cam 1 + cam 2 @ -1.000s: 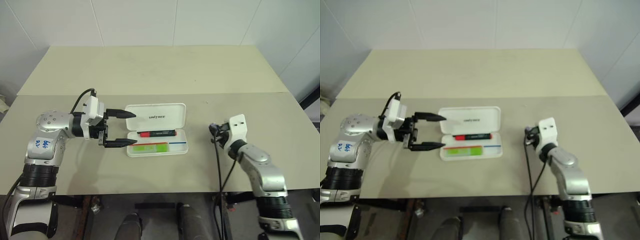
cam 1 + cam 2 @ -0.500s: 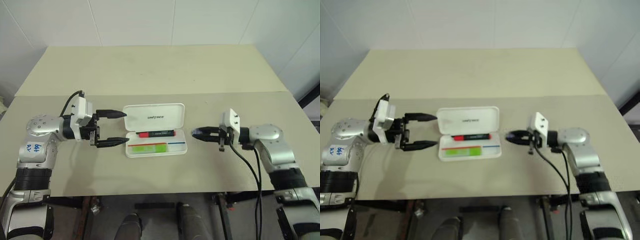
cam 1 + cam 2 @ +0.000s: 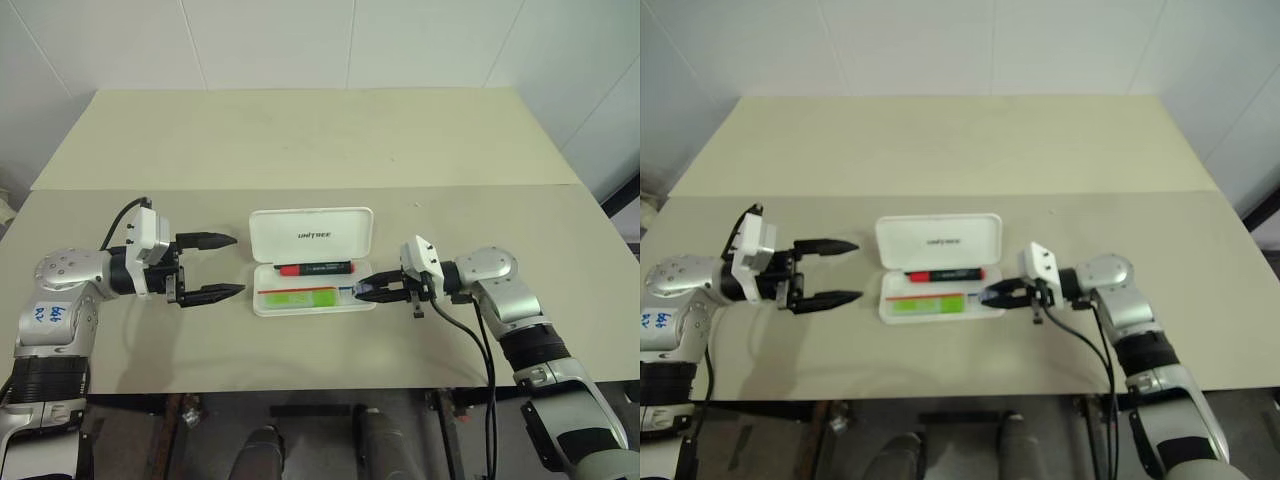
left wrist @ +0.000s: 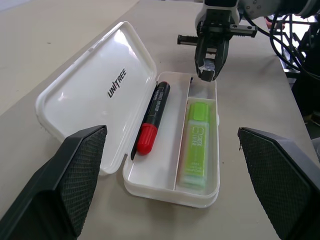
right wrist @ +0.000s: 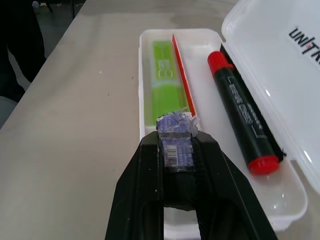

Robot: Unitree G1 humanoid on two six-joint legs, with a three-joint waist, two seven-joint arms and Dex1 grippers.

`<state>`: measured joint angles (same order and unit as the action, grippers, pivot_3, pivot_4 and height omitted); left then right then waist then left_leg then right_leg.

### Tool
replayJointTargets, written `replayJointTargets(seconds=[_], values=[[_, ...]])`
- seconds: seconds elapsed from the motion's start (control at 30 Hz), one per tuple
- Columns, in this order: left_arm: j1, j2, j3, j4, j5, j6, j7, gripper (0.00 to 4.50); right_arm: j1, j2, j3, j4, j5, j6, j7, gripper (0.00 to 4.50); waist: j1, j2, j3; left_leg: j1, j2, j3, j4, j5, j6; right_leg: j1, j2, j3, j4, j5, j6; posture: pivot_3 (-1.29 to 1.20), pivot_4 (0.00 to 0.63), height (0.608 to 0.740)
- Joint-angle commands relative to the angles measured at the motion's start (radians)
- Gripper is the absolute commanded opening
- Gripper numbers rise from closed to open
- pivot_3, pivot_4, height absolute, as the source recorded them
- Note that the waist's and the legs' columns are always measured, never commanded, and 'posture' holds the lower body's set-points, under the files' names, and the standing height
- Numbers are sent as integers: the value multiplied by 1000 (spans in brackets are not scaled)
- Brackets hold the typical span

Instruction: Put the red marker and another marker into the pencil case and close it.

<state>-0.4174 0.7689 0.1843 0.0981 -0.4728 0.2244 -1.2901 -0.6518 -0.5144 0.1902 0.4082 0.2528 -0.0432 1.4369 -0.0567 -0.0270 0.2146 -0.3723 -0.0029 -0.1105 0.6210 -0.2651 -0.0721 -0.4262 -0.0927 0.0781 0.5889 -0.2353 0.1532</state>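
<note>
My right fingers (image 3: 368, 291) clenching shut at the pencil case's (image 3: 311, 231) right end, left fingers (image 3: 222, 266) spreading wide just left of it, red marker (image 3: 314, 268) & green marker (image 3: 298, 297) lying inside open case, sitting mid counter (image 3: 300, 140).

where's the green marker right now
The green marker lies flat in the near compartment of the open pencil case, beside the red marker across a divider; the shut right hand is at that compartment's end.
</note>
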Motion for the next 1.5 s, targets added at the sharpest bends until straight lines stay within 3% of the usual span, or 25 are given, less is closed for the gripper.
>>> replayJointTargets(seconds=[0.03,0.53,0.9,0.93,1.13,1.5], values=[[16,19,33,-48,-30,7,9,4500,-13,6,-3,6,2,-14,18,404,0,0,0,0,0,0,0,0,0,0,0,0,0,0,0,0,150,740],[27,5,21,-72,-36,12,25,4500,-20,58,5,17,-28,-25,10,404,-1,0,0,1,0,0,0,0,0,0,0,0,2,0,0,0,150,740],[12,-4,13,-65,-33,5,26,4500,-46,56,-14,37,-34,-55,-2,4278,-1,0,0,1,0,0,0,0,0,0,0,0,2,0,0,0,150,740],[10,-5,12,-63,-32,4,25,4500,-46,54,-16,34,-33,-58,-3,4450,-1,0,0,1,0,0,0,0,0,0,0,0,2,0,0,0,150,740],[-9,-15,4,-56,-32,15,34,4500,-28,32,-46,-29,-1,-35,-12,4450,-1,0,0,1,0,0,1,0,0,0,0,0,2,0,0,0,150,740],[-37,-15,-1,8,-18,-29,18,4500,75,-129,-170,-246,135,160,-26,4450,2,0,0,1,0,0,1,0,0,0,0,0,2,0,0,0,150,740]])
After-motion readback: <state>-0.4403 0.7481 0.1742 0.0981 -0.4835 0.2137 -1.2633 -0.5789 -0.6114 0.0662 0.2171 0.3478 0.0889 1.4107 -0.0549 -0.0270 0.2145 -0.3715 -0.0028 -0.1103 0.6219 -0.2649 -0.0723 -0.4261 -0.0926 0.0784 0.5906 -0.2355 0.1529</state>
